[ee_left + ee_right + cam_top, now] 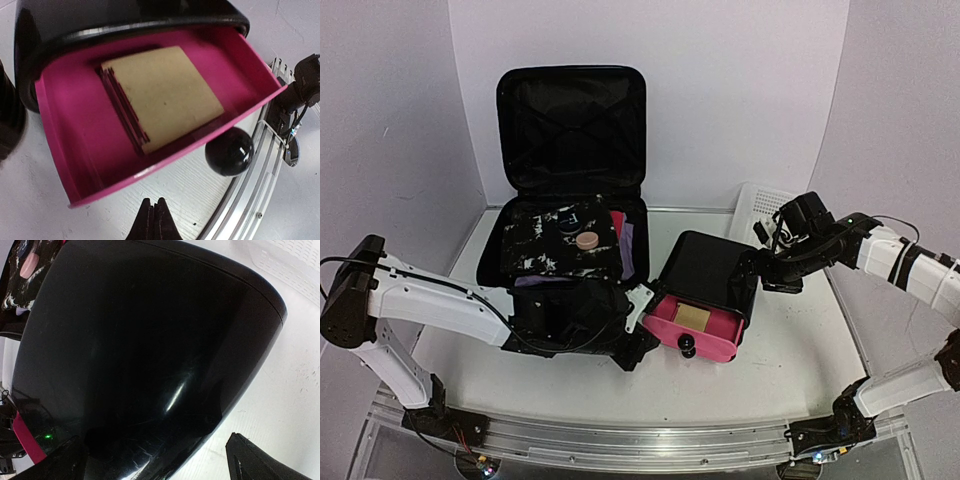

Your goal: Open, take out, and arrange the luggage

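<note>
The luggage (pixel 570 130) is lying open at the rear of the table (pixel 790 360), behind the left gripper (pixel 153 212), whose fingers are pressing together empty, and left of the right gripper (pixel 760 272), whose jaws are standing wide at the right edge of the black box (pixel 710 268). Its black lid is standing upright; packed items are filling its base.
</note>
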{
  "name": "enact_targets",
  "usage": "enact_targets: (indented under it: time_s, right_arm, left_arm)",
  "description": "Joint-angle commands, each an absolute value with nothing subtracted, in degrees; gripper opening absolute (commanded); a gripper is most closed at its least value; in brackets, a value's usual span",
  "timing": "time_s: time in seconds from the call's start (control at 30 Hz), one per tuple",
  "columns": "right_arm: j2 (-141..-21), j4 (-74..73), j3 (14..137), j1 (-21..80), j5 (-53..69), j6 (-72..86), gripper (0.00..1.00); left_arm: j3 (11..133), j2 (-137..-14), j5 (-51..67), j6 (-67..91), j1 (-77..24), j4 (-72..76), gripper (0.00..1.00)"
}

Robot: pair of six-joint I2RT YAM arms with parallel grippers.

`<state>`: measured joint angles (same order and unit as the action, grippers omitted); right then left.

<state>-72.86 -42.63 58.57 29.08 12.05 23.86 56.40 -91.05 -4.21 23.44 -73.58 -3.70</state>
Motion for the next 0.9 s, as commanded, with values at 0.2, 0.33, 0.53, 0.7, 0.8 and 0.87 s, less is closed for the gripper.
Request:
enact_targets:
  time_s: [0.2, 0.33, 0.53, 0.7, 0.8, 0.87]
  right_arm:
    - [-73.5, -49.7, 57.5, 29.4, 12.0, 23.8, 0.98]
    - [-73.6, -49.6, 57.9, 29.4, 12.6, 24.3, 0.98]
    - [-73.2, -49.6, 57.9, 29.4, 13.3, 24.9, 0.98]
    - [-72.9, -49.3, 57.3, 29.5, 13.6, 25.5, 0.98]
    - [-72.8, -49.1, 56.7, 29.5, 13.6, 25.7, 0.98]
    - [-72.6, -49.0, 56.4, 29.5, 13.4, 25.7, 0.98]
  left_arm:
    - [64.0, -94.6, -12.5, 19.2, -73.8, 4.9, 0.05]
    - [66.9, -96.8, -14.3, 19.0, -73.6, 5.0, 0.13]
    - [71.1, -100.2, -13.7, 17.4, -72.7, 5.0, 0.26]
    - [73.9, -102.8, -12.4, 16.6, -71.7, 5.0, 0.34]
    - [74.9, -103.6, -12.5, 15.6, -71.5, 4.9, 0.42]
    - [75.2, -103.6, -12.4, 14.9, -71.4, 5.0, 0.43]
